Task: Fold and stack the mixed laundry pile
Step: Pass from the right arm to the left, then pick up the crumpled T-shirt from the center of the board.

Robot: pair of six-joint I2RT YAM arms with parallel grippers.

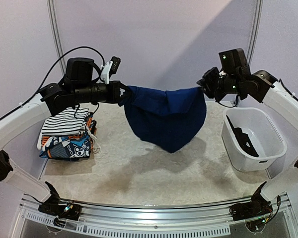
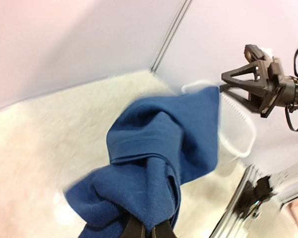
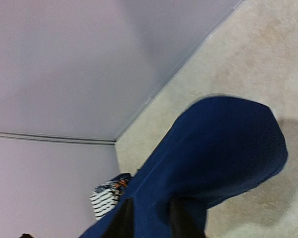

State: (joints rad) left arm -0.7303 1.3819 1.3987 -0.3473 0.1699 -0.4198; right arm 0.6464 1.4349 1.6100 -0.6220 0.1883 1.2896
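Navy blue garment (image 1: 166, 119) is in the air over the middle of the table (image 1: 154, 173), strung between 2 grippers. Its top edge sags slightly and the body hangs to a rounded point clear of the surface.

Left gripper (image 1: 123, 94) is clamped tight on the bunched left corner. In the left wrist view the fingers nearly meet, with cloth pinched between them.

Right gripper (image 1: 202, 89) is at the right corner. In the right wrist view the fingers (image 3: 121, 220) stand a little apart with cloth between them. Cannot tell if it is a real pinch or loose.

Both arms are raised with elbows out to the sides. The forearms run roughly level and inward, and the grippers face each other at about equal height.

Far left of the table has a folded stack, with the black-and-white striped garment (image 1: 64, 124) on top of the blue cartoon-print garment (image 1: 72, 148).

White tub (image 1: 246, 163) sits on the right side under the right arm, with a black garment (image 1: 241, 139) inside.
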